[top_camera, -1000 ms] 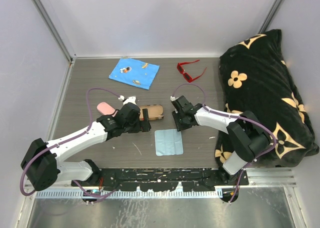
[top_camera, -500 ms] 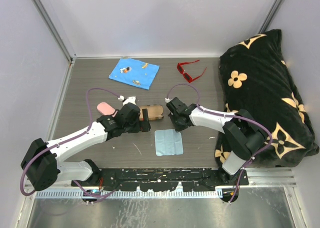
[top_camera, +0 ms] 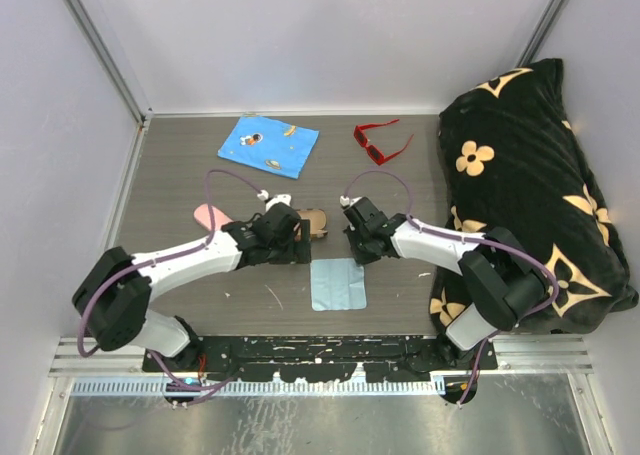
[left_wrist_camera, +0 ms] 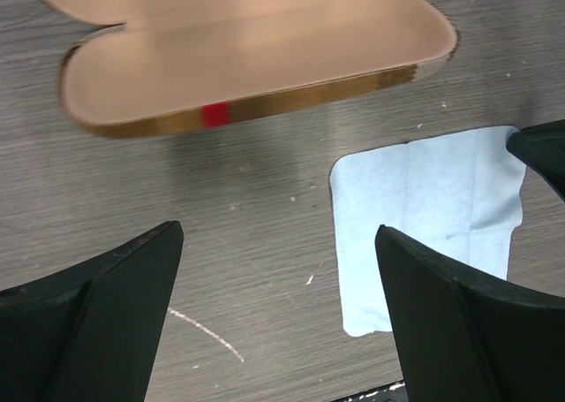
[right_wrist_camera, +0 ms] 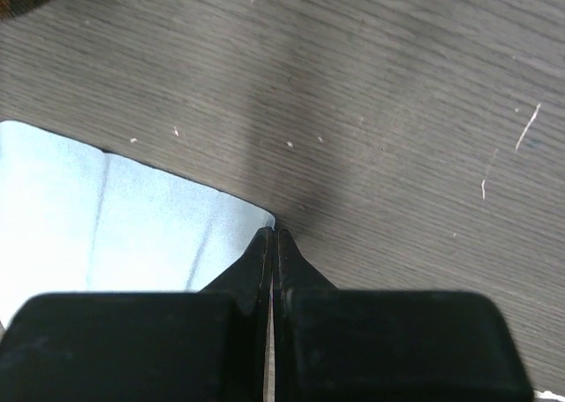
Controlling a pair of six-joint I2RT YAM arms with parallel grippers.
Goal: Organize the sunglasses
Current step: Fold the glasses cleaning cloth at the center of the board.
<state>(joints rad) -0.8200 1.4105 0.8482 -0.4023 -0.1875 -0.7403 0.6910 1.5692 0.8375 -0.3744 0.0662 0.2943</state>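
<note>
Dark wood-grain table (top_camera: 180, 175) fills the floor of a pale-walled cell, with a black cushion (top_camera: 530, 155) printed with tan flowers slumped along the right edge; the right gripper (right_wrist_camera: 272, 236) has its jaws pressed together, tips resting at the upper right corner of a light blue cloth (top_camera: 337, 284), though whether that corner is pinched between them cannot be told; the left gripper (left_wrist_camera: 275, 269) stands wide apart with nothing between its fingers (left_wrist_camera: 106, 296), poised over bare table just below the open brown case (left_wrist_camera: 256, 53); that case lies flat at the centre of the overhead frame, its tan lining bare, nothing inside; a pink case (top_camera: 207, 215) lies to the left of it, partly behind the left arm; one pair of red sunglasses (top_camera: 380, 142) sits in the upper middle of the overhead frame, arms unfolded, well apart from both grippers; a blue printed cloth (top_camera: 268, 145) lies to its left; in all, one pair of sunglasses, two cases, two cloths.
</note>
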